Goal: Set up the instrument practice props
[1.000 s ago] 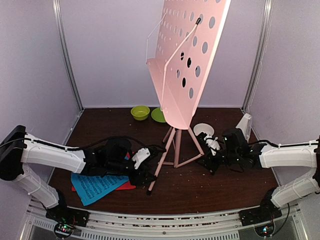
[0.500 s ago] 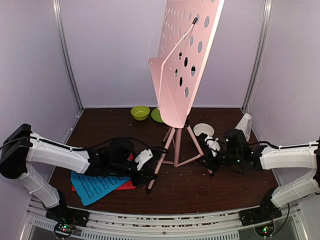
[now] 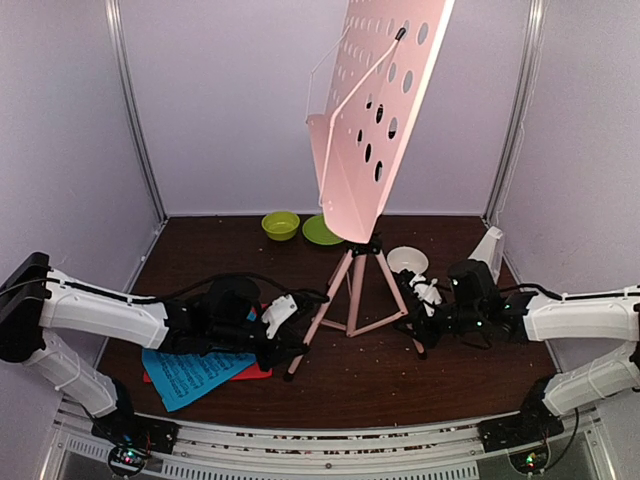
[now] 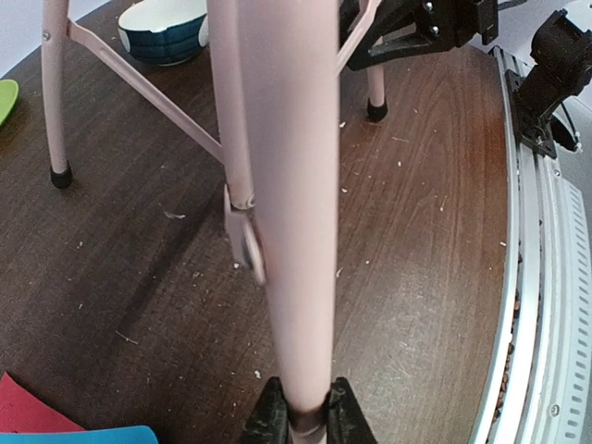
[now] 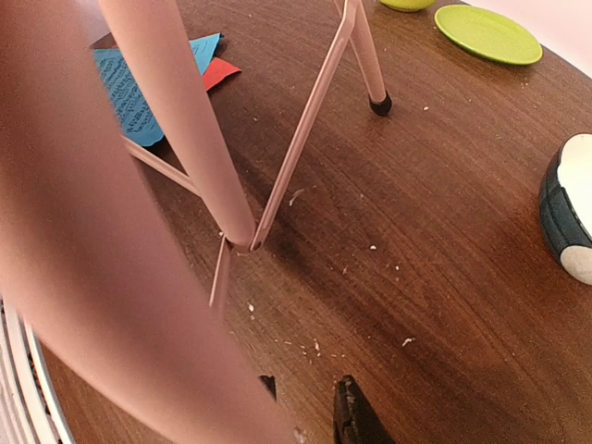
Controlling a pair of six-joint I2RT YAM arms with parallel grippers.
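Observation:
The pale pink music stand [image 3: 375, 110] stands on its tripod mid-table, its hole-dotted desk high up. My left gripper [image 3: 290, 345] is shut on the front left leg [image 4: 287, 231], which sits between its fingers in the left wrist view [image 4: 303, 418]. My right gripper [image 3: 418, 325] is closed narrowly at the right leg [image 5: 111, 277], which partly hides the grip in the right wrist view [image 5: 312, 407]. The blue sheet [image 3: 190, 375] lies over the red sheet [image 3: 255, 372] at the front left. The white metronome [image 3: 488, 245] stands at the far right.
A lime green bowl [image 3: 280, 225] and plate [image 3: 322, 230] sit at the back. A small white bowl with a dark base [image 3: 407, 260] stands just behind my right gripper. Crumbs dot the brown table [image 3: 350, 385]. Walls close in on three sides.
The stand's desk has shifted slightly right. Both grippers stayed on the legs; the front left foot moved slightly left.

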